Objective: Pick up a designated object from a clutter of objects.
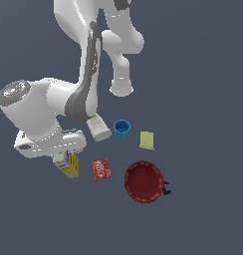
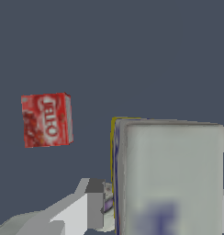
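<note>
Filling the near field of the wrist view, the yellow carton (image 2: 171, 179) shows 1 pale grey panel with blurred bluish print and a thin yellow edge along one side. 1 grey finger (image 2: 94, 204) of the gripper (image 1: 65, 160) stands just beside that yellow edge; the other finger is hidden by the carton, so whether the jaws clamp the carton or merely flank it cannot be told. In the exterior view the carton (image 1: 71, 167) lies directly under the white wrist body, partly covered by it. From the carton, the red packet (image 1: 101, 169) lies at 3 o'clock, near but apart, and the red bowl (image 1: 144, 181) farther along toward 4 o'clock. At 1 o'clock rests the white bottle (image 1: 98, 127), with the blue cup (image 1: 122, 129) just beside it and the pale yellow pad (image 1: 147, 140) beyond, all on the dark grey floor (image 1: 208, 99).
</note>
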You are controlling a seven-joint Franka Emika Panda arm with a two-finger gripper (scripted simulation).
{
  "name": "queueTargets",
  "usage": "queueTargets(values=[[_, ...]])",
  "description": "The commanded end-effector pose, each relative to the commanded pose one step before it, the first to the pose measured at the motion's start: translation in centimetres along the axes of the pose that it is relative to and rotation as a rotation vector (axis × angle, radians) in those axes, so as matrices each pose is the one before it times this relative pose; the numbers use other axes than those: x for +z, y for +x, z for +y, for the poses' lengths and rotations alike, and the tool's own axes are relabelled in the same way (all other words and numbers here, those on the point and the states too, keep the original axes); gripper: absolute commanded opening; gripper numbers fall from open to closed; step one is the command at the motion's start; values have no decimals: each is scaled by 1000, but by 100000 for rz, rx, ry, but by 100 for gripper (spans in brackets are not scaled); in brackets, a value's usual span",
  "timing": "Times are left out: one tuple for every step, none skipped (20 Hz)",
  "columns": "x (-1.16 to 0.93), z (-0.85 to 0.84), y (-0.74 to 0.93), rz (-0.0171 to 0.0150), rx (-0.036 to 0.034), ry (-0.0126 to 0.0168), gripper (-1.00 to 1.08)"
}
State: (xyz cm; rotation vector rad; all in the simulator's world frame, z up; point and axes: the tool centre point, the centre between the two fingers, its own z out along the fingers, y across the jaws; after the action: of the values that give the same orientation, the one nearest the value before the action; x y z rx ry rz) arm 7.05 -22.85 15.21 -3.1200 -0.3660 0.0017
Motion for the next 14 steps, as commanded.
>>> queueTargets(values=[[5, 25, 44, 90, -9, -52, -100], [0, 0, 0, 0, 0, 0, -100], [0, 0, 0, 0, 0, 0, -100], [0, 0, 0, 0, 0, 0, -100], [0, 0, 0, 0, 0, 0, -100], [0, 0, 0, 0, 0, 0, -100], [0, 0, 0, 0, 0, 0, -100], [0, 0, 0, 0, 0, 0, -100], [0, 0, 0, 0, 0, 0, -100], [-8, 0, -4, 0, 0, 0, -100], [-6, -3, 14, 62, -49, 30, -100], [-32, 2, 32, 177, -111, 42, -100], [-52, 4, 52, 290, -182, 68, -100], [-73, 5, 73, 406, -255, 95, -100]])
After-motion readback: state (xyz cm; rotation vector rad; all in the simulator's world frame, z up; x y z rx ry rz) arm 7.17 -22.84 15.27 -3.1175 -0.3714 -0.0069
